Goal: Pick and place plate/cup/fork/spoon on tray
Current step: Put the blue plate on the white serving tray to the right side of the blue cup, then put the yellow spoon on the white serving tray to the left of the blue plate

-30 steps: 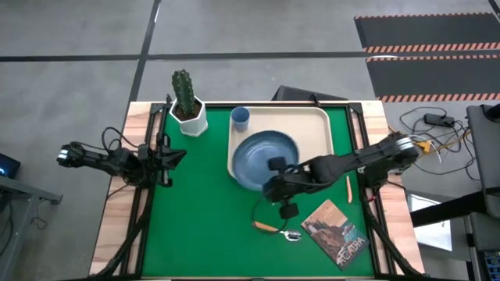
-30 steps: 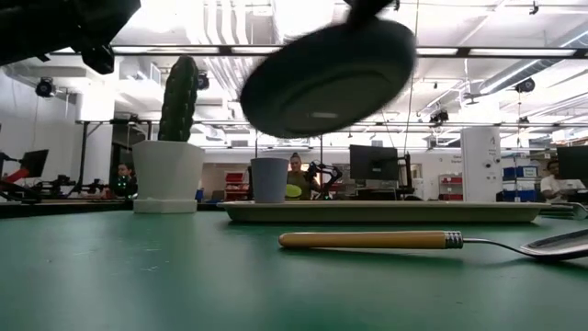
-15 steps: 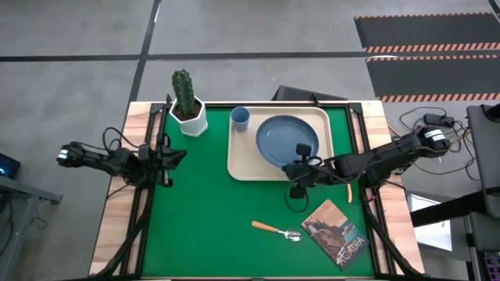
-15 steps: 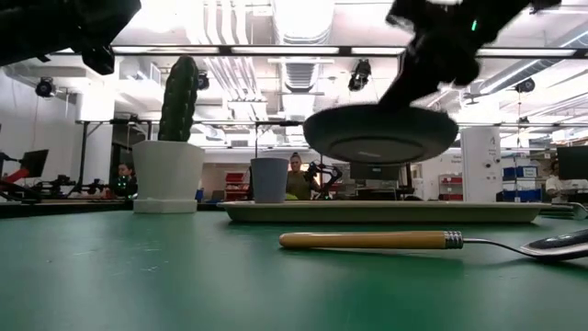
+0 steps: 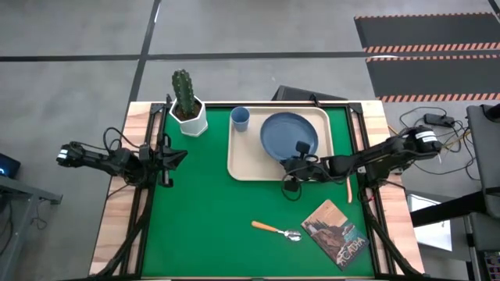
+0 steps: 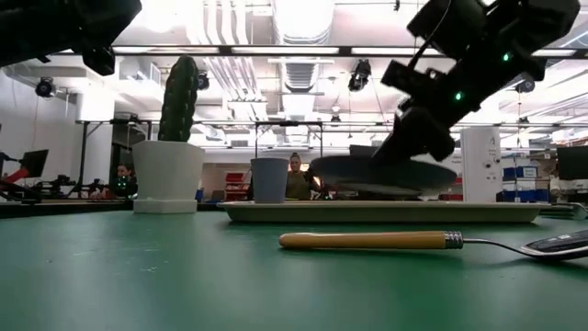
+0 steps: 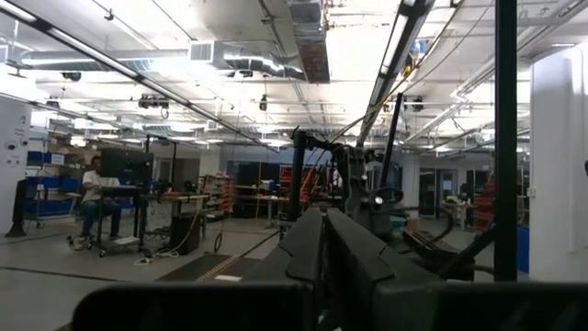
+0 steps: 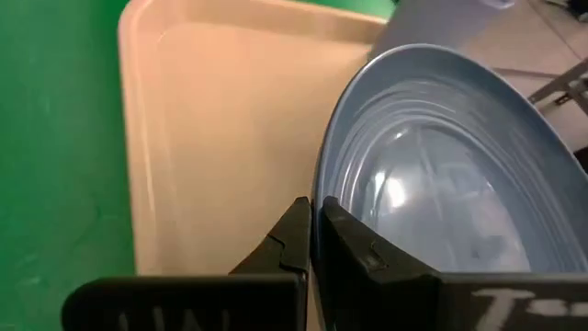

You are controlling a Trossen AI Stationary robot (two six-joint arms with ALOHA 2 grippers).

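The tray [image 5: 244, 156] carries the cup [image 5: 241, 118] in its cactus-side corner, while the plate [image 5: 289, 135] hangs just above it, its contact hidden overhead but clear in the low view, rim pinched by the right gripper [image 5: 298, 158]'s closed fingers.
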